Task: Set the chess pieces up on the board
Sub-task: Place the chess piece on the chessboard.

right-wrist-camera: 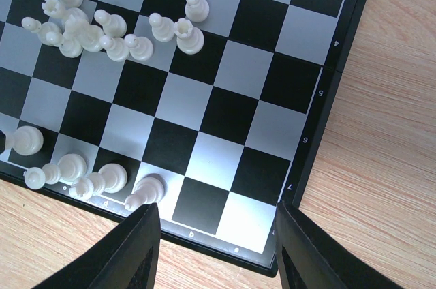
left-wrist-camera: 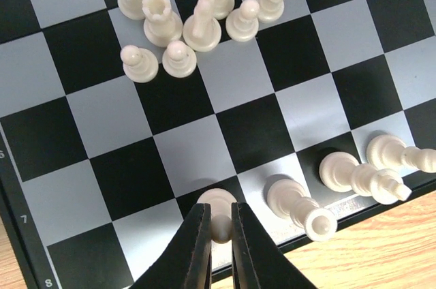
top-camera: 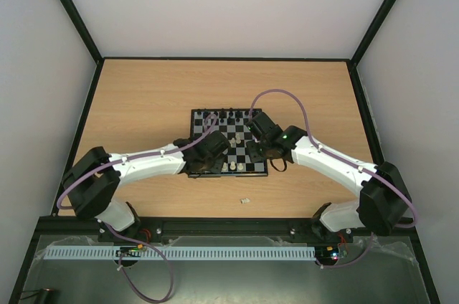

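The board (top-camera: pixel 240 132) lies mid-table, with black chess pieces (top-camera: pixel 226 113) along its far row. In the left wrist view my left gripper (left-wrist-camera: pixel 219 211) is shut on the head of a cream-white piece (left-wrist-camera: pixel 218 200), whose base is over a black edge square of the board (left-wrist-camera: pixel 170 153). Three white pieces (left-wrist-camera: pixel 300 207) stand along that edge to its right, and a cluster of white pieces (left-wrist-camera: pixel 184 23) crowds mid-board. My right gripper (right-wrist-camera: pixel 214 217) hangs open and empty over the corner squares of the board (right-wrist-camera: pixel 225 159), beside a white piece (right-wrist-camera: pixel 139 193).
A small pale object (top-camera: pixel 244 201) lies on the wooden table (top-camera: pixel 143 103) in front of the board. Both arms reach in over the board's left and right sides, wrists close together. Pale walls border the table on the left, right and far sides.
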You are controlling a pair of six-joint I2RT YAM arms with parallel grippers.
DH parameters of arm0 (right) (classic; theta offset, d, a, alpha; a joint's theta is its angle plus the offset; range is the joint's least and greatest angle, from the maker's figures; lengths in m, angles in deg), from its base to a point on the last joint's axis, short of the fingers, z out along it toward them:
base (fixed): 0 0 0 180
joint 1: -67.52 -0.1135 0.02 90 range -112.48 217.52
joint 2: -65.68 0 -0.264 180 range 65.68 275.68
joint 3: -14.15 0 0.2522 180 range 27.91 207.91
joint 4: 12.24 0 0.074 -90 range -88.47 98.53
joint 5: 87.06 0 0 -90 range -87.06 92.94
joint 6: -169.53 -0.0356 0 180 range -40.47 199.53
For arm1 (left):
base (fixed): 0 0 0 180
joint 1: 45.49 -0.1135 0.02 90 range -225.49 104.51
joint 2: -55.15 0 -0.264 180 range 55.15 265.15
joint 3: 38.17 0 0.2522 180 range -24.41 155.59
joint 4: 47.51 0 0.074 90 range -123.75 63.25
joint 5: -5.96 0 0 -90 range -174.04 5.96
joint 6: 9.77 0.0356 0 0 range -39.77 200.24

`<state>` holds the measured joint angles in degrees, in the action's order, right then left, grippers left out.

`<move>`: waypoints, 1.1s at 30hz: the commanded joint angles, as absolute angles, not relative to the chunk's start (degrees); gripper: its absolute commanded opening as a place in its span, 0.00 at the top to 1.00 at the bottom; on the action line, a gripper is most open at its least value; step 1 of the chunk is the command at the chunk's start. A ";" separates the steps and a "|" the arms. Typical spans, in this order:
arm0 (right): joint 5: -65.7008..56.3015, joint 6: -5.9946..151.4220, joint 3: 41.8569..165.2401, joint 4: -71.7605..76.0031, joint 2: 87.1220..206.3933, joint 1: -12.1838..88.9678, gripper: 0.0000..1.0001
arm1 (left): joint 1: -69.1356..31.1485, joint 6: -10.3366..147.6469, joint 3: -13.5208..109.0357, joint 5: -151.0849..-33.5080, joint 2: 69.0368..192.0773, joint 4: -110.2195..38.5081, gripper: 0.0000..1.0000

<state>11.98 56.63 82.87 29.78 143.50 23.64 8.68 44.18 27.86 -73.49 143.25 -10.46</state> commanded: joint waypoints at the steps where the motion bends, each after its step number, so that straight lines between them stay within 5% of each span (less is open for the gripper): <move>1: 11.99 57.18 82.50 31.32 142.88 23.84 0.53 | 9.67 42.65 26.71 -73.49 141.68 -9.71 0.97; 10: 11.61 57.29 82.49 31.08 143.20 23.86 0.53 | 10.10 42.38 26.39 -73.41 141.94 -9.58 0.94; 17: 11.70 57.23 82.47 31.06 143.19 23.84 0.52 | 10.49 41.91 26.96 -72.90 141.18 -8.91 0.70; 33: 10.58 56.90 86.32 30.74 146.01 23.84 0.52 | 6.42 45.67 32.44 -67.56 138.08 -4.65 0.44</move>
